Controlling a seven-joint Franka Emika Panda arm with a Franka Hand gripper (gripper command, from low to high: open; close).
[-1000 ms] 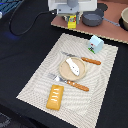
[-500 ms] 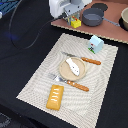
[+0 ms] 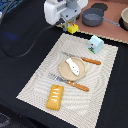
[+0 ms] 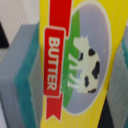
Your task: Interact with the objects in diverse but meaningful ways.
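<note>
**Butter block lifted, arm shifted off mat corner**

Arm moved toward the exterior view's left vs 1 s ago, w/ the gripper (image 3: 71, 24) now just past the far edge of the striped placemat (image 3: 42, 75). Fingers are clamped on the yellow printed block (image 3: 73, 28) (wrist view fills w/ its face (image 4: 75, 60): red "BUTTER" banner, cow graphic, grey pads (image 4: 20, 75) pressed on both sides). Block hangs at the mat's far edge; can't tell if it touches the surface.

Rel. to the mat:
- tan plate (image 3: 62, 71) at centre, white paddle piece (image 3: 73, 66) lying on it
- orange bread block (image 3: 55, 96) on near corner
- pale blue carton (image 3: 96, 43) upright on far corner, exterior view's right
- orange-handled cutlery: one (image 3: 75, 84) nearside of plate, one (image 3: 89, 60) far side
- dark pot (image 3: 92, 19) beyond the mat, off it
</note>
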